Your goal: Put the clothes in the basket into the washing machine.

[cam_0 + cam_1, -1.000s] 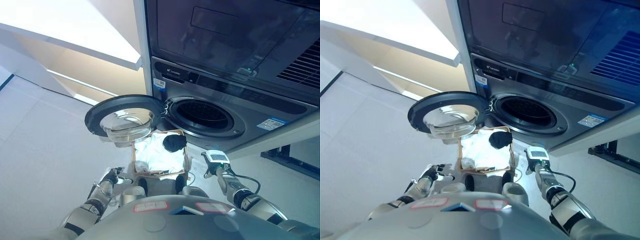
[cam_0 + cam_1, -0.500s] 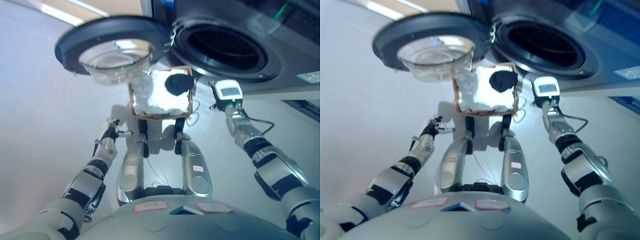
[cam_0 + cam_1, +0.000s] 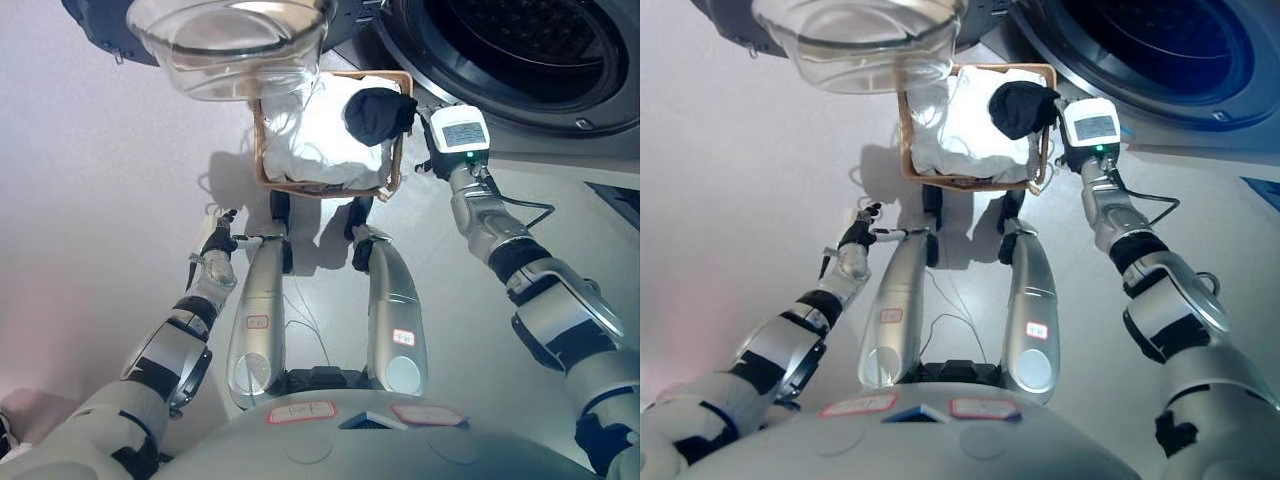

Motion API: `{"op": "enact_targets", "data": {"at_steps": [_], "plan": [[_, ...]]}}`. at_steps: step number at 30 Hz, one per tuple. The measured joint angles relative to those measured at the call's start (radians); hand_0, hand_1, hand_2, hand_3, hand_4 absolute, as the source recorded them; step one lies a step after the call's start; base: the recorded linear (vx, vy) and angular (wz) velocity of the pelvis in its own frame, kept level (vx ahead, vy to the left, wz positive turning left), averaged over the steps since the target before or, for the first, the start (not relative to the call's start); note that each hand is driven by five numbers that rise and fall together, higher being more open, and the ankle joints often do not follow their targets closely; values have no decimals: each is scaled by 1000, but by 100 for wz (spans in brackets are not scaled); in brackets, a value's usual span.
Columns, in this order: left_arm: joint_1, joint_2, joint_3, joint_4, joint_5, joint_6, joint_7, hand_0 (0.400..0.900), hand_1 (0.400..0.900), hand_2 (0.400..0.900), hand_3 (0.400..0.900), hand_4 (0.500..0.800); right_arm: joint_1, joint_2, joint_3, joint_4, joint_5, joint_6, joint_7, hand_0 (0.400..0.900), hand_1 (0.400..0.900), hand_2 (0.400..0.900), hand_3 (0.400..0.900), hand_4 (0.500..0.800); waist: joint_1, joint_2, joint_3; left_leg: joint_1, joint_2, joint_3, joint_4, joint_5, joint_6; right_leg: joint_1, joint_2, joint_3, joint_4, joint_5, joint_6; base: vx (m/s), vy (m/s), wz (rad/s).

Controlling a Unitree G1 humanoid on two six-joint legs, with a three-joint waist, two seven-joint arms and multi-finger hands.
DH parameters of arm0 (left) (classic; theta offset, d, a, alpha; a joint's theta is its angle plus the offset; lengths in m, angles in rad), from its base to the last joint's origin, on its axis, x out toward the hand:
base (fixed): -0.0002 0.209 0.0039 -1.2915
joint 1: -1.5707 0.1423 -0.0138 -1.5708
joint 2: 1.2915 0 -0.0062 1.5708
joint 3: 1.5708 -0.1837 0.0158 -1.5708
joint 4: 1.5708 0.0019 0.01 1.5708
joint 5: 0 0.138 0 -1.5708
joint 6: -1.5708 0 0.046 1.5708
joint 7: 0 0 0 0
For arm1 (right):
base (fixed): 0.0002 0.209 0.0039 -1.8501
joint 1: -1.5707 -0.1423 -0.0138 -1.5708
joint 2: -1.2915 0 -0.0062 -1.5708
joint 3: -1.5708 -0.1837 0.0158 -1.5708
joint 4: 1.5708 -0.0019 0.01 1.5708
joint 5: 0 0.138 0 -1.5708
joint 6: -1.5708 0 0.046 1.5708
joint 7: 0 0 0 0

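Writing: small labels sit on the robot's own parts, and none of their print can be made out.
Basket: a brown woven basket (image 3: 325, 188) stands on the pale floor (image 3: 110, 200) just in front of the washing machine (image 3: 520, 60), below the edge of its open door.
Clothes: a white cloth (image 3: 320, 140) fills most of the basket; a black cloth (image 3: 378, 113) lies bunched on top of it at the basket's right far corner.
Washing machine: the round dark opening shows at the top right, with the drum dark inside.
Door: the door (image 3: 230, 40) is swung open to the left, and its clear glass bowl hangs over the basket's left far corner.
Right hand: the right hand (image 3: 1072, 158) reaches up at the basket's right rim, just beside the black cloth. It is almost wholly hidden behind the wrist, so I cannot tell how its fingers are set or whether they touch the cloth or the rim.
Left hand: the left hand (image 3: 218, 243) is low over the floor, to the left of the basket and well apart from it. Its fingers are loosely curled, one thin tip pointing out to the right, and they hold nothing.
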Motion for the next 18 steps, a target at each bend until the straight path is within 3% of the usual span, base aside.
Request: {"op": "enact_targets", "data": {"at_steps": [18], "plan": [[-54, 42, 0, -73, -21, -1, 22, 900, 900, 900, 900, 800, -141, 11, 15, 92, 96, 1, -57, 900, 900, 900, 900, 800, 25, -15, -7, -267, -46, -53, 289, -86, 5, -227, -61, -8, 286, -116, -1, 9, 12, 13]]}}
